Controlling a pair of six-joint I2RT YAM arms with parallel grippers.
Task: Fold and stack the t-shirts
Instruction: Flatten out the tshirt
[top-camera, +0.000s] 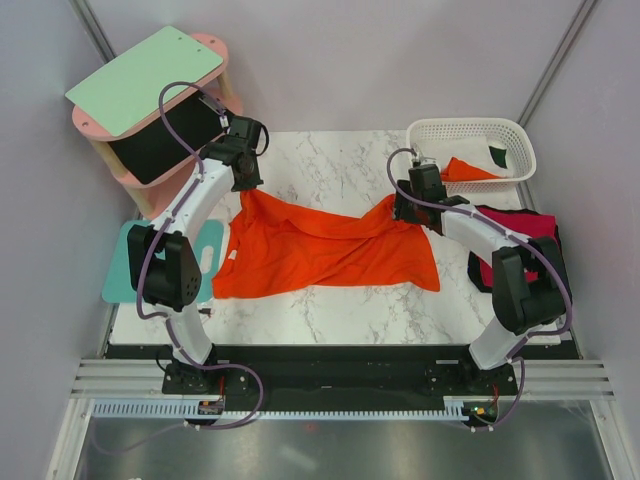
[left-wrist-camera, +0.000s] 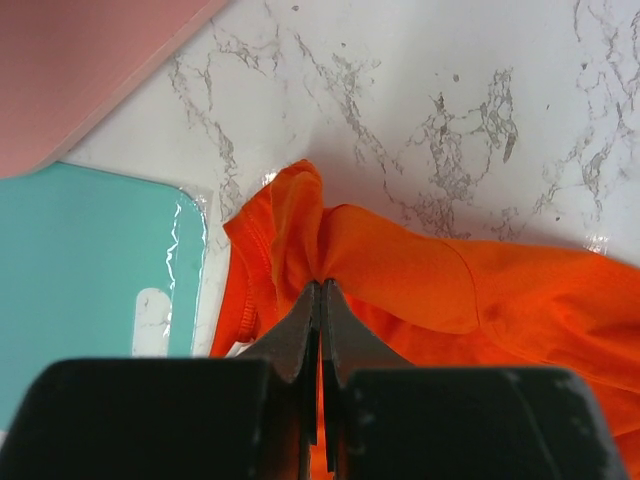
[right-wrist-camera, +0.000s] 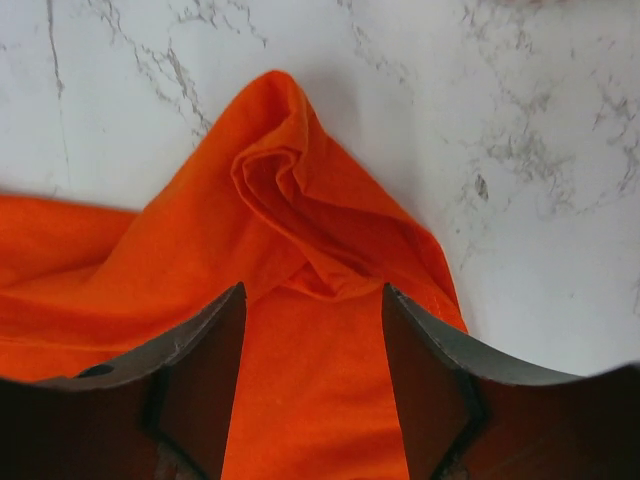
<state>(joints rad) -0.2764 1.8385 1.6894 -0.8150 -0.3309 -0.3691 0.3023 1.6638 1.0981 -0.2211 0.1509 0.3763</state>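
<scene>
A bright orange t-shirt (top-camera: 320, 250) lies spread and rumpled across the marble table. My left gripper (top-camera: 247, 185) is shut on its far left corner; in the left wrist view the jaws (left-wrist-camera: 322, 284) pinch a fold of the orange cloth (left-wrist-camera: 400, 270). My right gripper (top-camera: 402, 208) is open over the shirt's far right corner; its fingers (right-wrist-camera: 200, 345) straddle a bunched fold of the cloth (right-wrist-camera: 300, 240) without closing on it. A crimson red t-shirt (top-camera: 525, 228) lies at the right edge, on something black. Another orange shirt (top-camera: 465, 171) and a dark green one (top-camera: 498, 156) lie in the basket.
A white lattice basket (top-camera: 470, 135) stands at the back right. A teal mat (top-camera: 130, 262) lies at the left edge, also in the left wrist view (left-wrist-camera: 90, 270). A pink two-tier stand (top-camera: 160, 105) with a green board and black cloth stands at the back left.
</scene>
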